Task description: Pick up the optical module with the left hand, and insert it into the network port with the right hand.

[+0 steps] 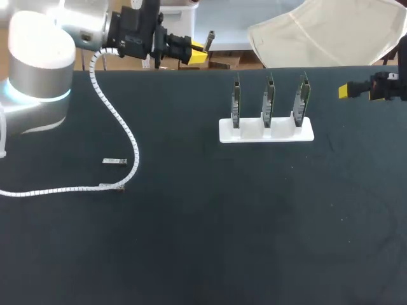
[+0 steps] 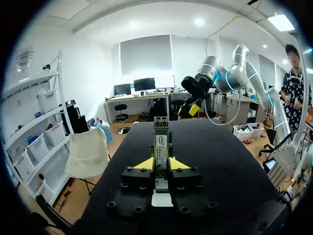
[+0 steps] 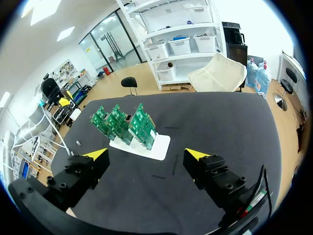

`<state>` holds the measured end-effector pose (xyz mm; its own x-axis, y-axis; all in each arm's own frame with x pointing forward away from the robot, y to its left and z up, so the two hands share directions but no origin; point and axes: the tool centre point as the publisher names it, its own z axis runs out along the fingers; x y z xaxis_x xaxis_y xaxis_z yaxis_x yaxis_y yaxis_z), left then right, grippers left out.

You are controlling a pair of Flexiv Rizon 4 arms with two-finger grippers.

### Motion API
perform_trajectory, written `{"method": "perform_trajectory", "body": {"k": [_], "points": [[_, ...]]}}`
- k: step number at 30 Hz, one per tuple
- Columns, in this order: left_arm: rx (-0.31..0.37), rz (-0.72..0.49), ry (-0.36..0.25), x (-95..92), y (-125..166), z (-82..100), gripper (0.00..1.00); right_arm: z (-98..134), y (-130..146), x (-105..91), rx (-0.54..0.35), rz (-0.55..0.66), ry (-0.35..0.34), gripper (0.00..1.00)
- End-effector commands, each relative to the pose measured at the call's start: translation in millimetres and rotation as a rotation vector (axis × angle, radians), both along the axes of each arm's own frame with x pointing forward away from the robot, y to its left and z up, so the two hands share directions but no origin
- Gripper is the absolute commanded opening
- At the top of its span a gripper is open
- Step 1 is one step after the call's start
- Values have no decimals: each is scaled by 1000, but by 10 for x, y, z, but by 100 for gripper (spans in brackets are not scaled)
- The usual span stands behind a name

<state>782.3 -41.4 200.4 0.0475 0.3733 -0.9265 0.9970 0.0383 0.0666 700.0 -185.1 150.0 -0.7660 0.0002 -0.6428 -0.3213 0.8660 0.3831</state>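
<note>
Grippers first, from the head view: your left gripper [image 1: 194,54] is hanging up off the table, well to the left of the white stand [image 1: 267,135]. Your right gripper [image 1: 348,91] is hanging just right of that stand, likely ready to take over.

From the left wrist, the yellow fingers are squeezing the optical module [image 2: 160,144] from both sides. It is looking like a thin metal bar with a label, poking out ahead.

From the right wrist, your right gripper [image 3: 147,155] is standing wide open, holding nothing. It is facing the green boards [image 3: 124,125] on the stand, where the network port is probably sitting.
</note>
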Motion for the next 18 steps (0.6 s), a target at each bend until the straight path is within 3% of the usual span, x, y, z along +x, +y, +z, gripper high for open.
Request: {"method": "perform_trajectory", "body": {"k": [1,8,18], "points": [[4,2,-1,-7,4,17,0,0,0,0,0,0,0,100],[12,22,13,-30,38,0,0,0,0,0,0,0,0,100],[-111,9,-2,-26,-238,71,0,0,0,0,0,0,0,100]]}}
